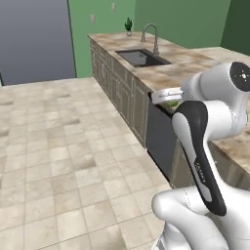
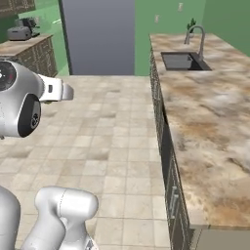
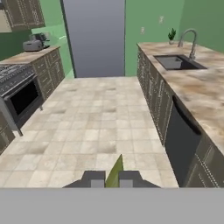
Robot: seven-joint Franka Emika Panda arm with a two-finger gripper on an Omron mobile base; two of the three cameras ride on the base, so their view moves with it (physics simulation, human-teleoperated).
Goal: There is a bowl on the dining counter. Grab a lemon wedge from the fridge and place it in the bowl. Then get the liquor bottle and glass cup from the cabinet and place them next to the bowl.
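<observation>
Nearest to you, the gripper [image 3: 112, 178] has its jaws drawn almost together on the lemon wedge [image 3: 114, 171], a thin yellow-green sliver standing up between the two dark fingertips [image 3: 93, 178]. Treat it as light, soft and probably slick: it looks held near its lower end only, so I judge a hard swing or bump could tilt it or let it slip. A firmer hold would sit across its thicker middle, not the pointed tip. Beyond it lies tiled floor [image 3: 100, 118], with the marbled worktop [image 3: 199, 89] and sink [image 3: 178, 63] to the right and a stove [image 3: 17, 89] to the left. Farthest off stands a grey door-like panel.
</observation>
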